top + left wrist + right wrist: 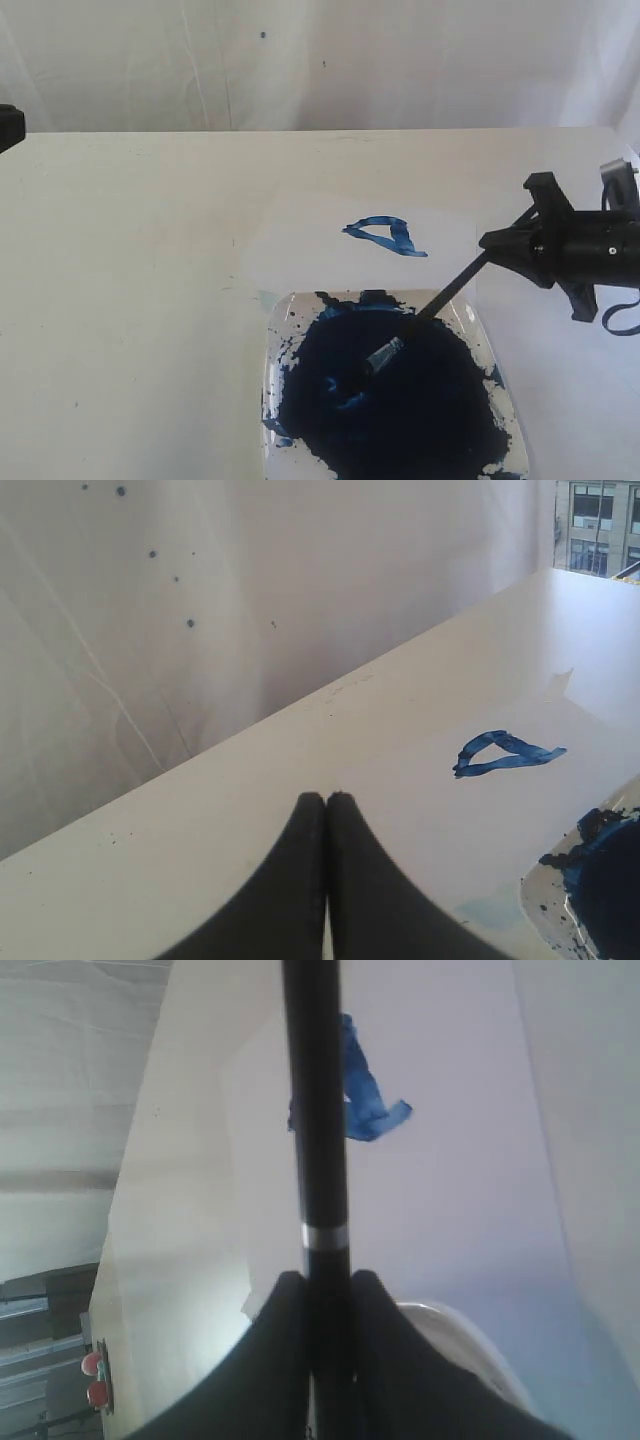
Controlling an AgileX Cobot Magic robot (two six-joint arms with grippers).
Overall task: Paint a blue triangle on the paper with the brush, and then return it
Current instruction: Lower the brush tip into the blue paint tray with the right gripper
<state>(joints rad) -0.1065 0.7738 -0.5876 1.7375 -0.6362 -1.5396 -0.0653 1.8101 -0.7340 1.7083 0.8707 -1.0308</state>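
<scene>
Left of the tray (272, 350), the bare table (120, 260) is running open to a white curtain (300, 60). One left claw (327, 810) is sitting pressed together, empty, well apart from the tray. One paper (300, 240) is lying just behind the tray, bearing one triangle (385, 236). One brush (432, 303) is slanting into the tray's paint (400, 410). One right claw (325, 1285), right of the tray, is clamping the brush handle.

A blue triangle (385, 236), white paper (300, 235), black brush (447, 293) with silver ferrule (385, 354), dark blue paint (410, 410).
</scene>
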